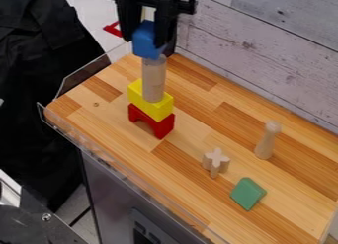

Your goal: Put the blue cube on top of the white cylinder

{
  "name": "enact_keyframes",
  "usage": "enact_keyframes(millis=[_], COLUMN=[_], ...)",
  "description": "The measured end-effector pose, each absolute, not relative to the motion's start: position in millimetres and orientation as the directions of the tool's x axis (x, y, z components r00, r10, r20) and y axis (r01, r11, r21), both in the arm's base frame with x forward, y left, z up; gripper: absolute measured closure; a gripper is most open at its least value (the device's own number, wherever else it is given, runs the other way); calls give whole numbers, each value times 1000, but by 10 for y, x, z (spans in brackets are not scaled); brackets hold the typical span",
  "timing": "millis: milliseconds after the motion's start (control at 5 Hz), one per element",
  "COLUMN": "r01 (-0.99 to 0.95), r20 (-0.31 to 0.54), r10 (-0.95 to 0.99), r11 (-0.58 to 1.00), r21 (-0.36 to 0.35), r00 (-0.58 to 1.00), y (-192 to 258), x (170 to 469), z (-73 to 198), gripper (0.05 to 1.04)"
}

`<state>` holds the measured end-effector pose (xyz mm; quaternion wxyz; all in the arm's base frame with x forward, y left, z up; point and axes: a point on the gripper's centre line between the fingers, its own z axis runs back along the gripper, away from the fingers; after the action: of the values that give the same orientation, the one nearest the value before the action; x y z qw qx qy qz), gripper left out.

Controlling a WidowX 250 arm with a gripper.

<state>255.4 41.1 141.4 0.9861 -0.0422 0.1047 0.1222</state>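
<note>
Gripper [147,37] up top, fingers clamped on the blue cube [145,42], one each side. Cube sits right over the white cylinder [153,80], slightly tilted; its lower edge meets the cylinder's top from this angle, can't tell if they touch. Judging it as the final placing.

How I'd do it: level the cube, centre it over the cylinder's end, ease straight down till it seats, no push. Then open slowly and evenly, lift straight up. I'd check centring first — one slanted view hides depth, and the cube looks a bit off toward the left of the picture. A finger dragging on release could tip the lot.

Stack underneath: cylinder upright on the yellow block [150,102], that on the red arch [151,121]. Tall and narrow, so sideways nudges are the main risk.

Other stuff: wooden peg [266,142] upright, cross-shaped piece [215,162], green block [248,193] — all well apart from the tower on the wooden table [198,122], not in the way. Plank wall [264,45] behind; I'd keep the arm off it.
</note>
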Motion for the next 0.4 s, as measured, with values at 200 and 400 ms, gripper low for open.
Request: enact_keyframes(millis=[200, 400], r01=[-251, -253], r20=[-218, -230], r10=[234, 233], r11=[966, 966], r21=[-57, -58], r00=[948, 945], y=[415, 415], x=[2554, 2566], z=[1410, 1365], gripper=[545, 545])
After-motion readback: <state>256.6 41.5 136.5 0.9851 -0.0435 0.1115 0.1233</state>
